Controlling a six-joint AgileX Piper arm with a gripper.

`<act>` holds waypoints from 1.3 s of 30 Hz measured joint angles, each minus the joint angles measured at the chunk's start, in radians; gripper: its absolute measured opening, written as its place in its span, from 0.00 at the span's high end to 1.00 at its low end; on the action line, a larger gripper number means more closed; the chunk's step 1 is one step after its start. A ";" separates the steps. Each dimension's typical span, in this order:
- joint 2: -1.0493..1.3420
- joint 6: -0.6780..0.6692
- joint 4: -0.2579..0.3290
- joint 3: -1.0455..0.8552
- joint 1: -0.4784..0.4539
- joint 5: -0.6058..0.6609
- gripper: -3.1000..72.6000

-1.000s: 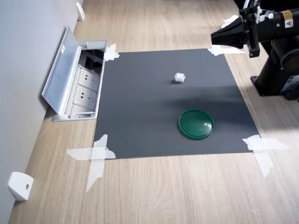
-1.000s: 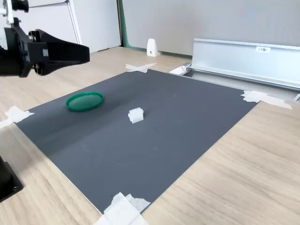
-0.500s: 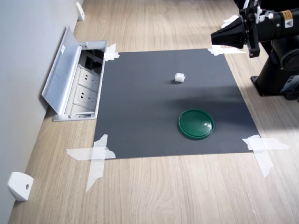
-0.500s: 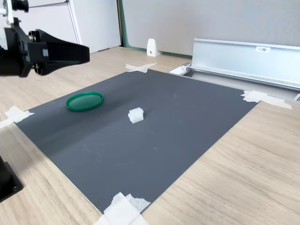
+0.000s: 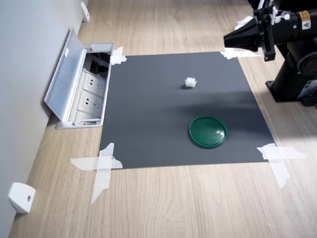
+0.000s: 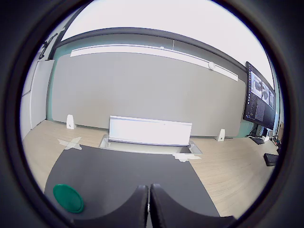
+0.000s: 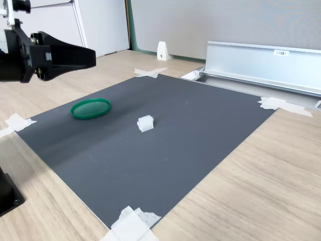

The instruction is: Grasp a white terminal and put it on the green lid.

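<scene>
Taped flat for contrast, the dark mat [image 5: 148,119] carries white terminal [image 5: 190,82] and green lid [image 5: 208,131]; the tool [image 5: 227,40] hovers closed, empty, well apart.

— What carries the things?
— A wooden table [image 5: 163,208]. A dark grey mat [image 5: 148,124] is taped flat on it.
— And on the mat?
— The white terminal [image 5: 190,82] and the green lid [image 5: 208,131], apart.
</scene>
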State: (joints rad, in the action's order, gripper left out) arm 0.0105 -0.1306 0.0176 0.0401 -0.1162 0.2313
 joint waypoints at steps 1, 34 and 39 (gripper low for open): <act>0.000 0.000 0.000 0.000 0.000 0.000 0.97; -0.268 -0.002 0.000 0.194 0.000 0.045 0.97; -0.493 -0.012 -0.005 0.367 0.000 0.240 0.97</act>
State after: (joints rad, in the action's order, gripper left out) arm -0.4821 -0.1426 0.0128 0.4076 -0.1162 0.4713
